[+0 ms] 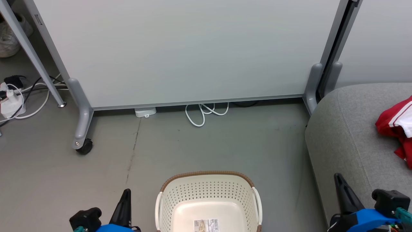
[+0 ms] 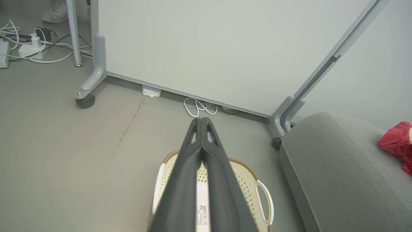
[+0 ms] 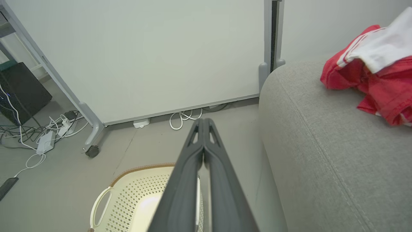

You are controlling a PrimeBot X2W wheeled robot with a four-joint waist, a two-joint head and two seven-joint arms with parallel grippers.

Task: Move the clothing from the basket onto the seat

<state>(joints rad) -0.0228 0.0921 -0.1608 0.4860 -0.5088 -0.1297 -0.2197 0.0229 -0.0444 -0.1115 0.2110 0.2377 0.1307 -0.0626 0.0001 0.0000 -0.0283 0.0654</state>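
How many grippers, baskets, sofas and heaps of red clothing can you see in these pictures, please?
grippers: 2, the left gripper and the right gripper
basket: 1
sofa: 1
red clothing heap: 1
total: 5

Ahead of the left gripper (image 2: 201, 120) stands a pale partition panel (image 2: 193, 48) on grey castor feet (image 2: 91, 80); grey floor (image 2: 64, 145) lies beneath, a white cable (image 2: 199, 107) looped just beyond its tips.

The basket (image 1: 209, 190) stands on the floor (image 1: 225, 141), in front of the partition panel (image 1: 186, 48). The seat (image 1: 347, 135) is to its right, with the clothing (image 1: 396, 129) on it.
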